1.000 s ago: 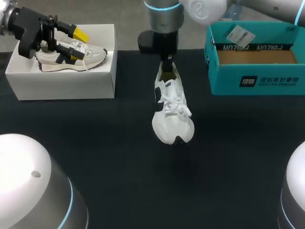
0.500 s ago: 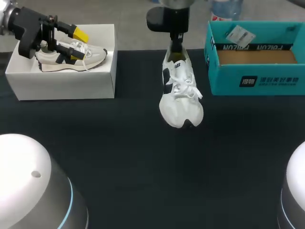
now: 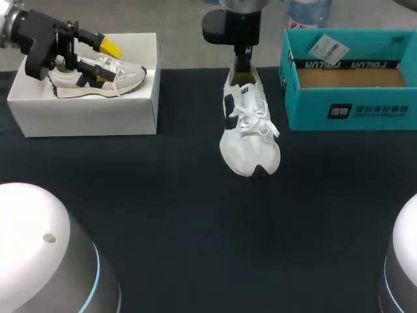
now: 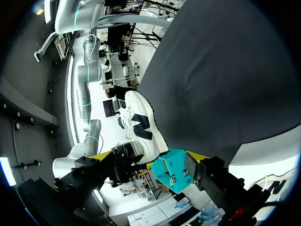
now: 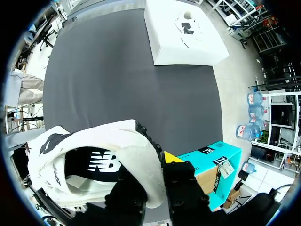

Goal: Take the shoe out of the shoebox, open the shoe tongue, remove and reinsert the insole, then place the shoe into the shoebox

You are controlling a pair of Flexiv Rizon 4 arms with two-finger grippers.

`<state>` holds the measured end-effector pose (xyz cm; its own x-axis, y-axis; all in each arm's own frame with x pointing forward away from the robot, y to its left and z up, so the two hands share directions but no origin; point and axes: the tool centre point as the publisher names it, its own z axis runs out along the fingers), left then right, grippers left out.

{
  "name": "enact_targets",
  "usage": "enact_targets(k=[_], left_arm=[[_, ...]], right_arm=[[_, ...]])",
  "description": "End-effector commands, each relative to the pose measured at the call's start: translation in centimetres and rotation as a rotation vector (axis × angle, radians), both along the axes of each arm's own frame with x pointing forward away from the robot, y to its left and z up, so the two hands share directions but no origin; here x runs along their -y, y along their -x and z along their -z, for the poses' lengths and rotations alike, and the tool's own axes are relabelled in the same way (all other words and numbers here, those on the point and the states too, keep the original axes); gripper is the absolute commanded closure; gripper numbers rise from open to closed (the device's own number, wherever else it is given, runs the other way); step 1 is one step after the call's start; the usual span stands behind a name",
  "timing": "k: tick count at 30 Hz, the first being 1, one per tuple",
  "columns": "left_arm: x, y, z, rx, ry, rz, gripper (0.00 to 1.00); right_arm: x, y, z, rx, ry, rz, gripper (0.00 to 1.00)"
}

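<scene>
A white shoe (image 3: 249,134) with a dark side mark and white laces hangs by its heel from my right gripper (image 3: 242,62), toe towards the table's front. In the right wrist view the right gripper (image 5: 153,188) is shut on the heel collar of the shoe (image 5: 94,155), one finger inside and one outside. The open teal shoebox (image 3: 348,111) stands just right of it, showing a bare cardboard floor. My left gripper (image 3: 104,62) hovers open over a second shoe (image 3: 120,78) in a white box (image 3: 85,114) at the far left. From the left wrist view, the held shoe (image 4: 141,125) and teal shoebox (image 4: 171,169) lie far ahead.
Black cloth covers the table (image 3: 195,228). A paper tag (image 3: 324,45) lies on the teal box's far rim. The white box (image 5: 183,33) sits across the table from the right gripper.
My right arm lifted the shoe higher, with only a little sideways movement, then nearly stopped. The left arm stayed still.
</scene>
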<state>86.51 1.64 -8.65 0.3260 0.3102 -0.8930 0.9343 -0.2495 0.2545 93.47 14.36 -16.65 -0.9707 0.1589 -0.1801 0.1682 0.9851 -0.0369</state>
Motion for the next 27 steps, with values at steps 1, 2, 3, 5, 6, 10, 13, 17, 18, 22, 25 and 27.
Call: enact_targets(k=[1, 2, 3, 5, 6, 10, 13, 17, 18, 22, 25, 27], left_arm=[[0.0, 0.0, -0.1, 0.001, -0.004, 0.001, 0.0], [0.0, 0.0, -0.1, 0.001, -0.004, 0.001, 0.0], [0.0, 0.0, -0.1, 0.001, -0.004, 0.001, 0.0], [0.0, 0.0, -0.1, 0.001, -0.004, 0.001, 0.0], [0.0, 0.0, -0.1, 0.001, -0.004, 0.001, 0.0], [0.0, 0.0, -0.1, 0.001, -0.004, 0.001, 0.0], [0.0, 0.0, -0.1, 0.001, -0.004, 0.001, 0.0], [0.0, 0.0, -0.1, 0.001, -0.004, 0.001, 0.0], [0.0, 0.0, -0.1, 0.001, -0.004, 0.001, 0.0], [0.0, 0.0, -0.1, 0.001, -0.004, 0.001, 0.0], [0.0, 0.0, -0.1, 0.001, -0.004, 0.001, 0.0], [0.0, 0.0, -0.1, 0.001, -0.004, 0.001, 0.0]], right_arm=[[0.1, 0.0, -0.2, 0.0, -0.001, -0.001, 1.0], [0.1, 0.0, -0.2, 0.0, -0.001, -0.001, 1.0], [0.1, 0.0, -0.2, 0.0, -0.001, -0.001, 1.0], [1.7, 0.2, 0.0, 0.005, -0.016, -0.003, 1.0], [2.4, 0.2, 0.1, 0.012, -0.027, -0.002, 1.0], [5.3, -0.1, 0.2, 0.026, -0.069, -0.033, 1.0], [7.7, -0.7, 0.2, 0.039, -0.046, -0.051, 1.0], [10.9, -1.6, -0.4, 0.049, -0.009, -0.057, 1.0], [11.7, -1.8, -0.5, 0.057, -0.007, -0.057, 1.0], [14.9, -2.5, -0.8, 0.069, 0.012, -0.044, 1.0], [17.0, -3.0, -1.4, 0.071, 0.038, -0.033, 1.0], [18.4, -3.4, -1.7, 0.074, 0.053, -0.027, 1.0]])
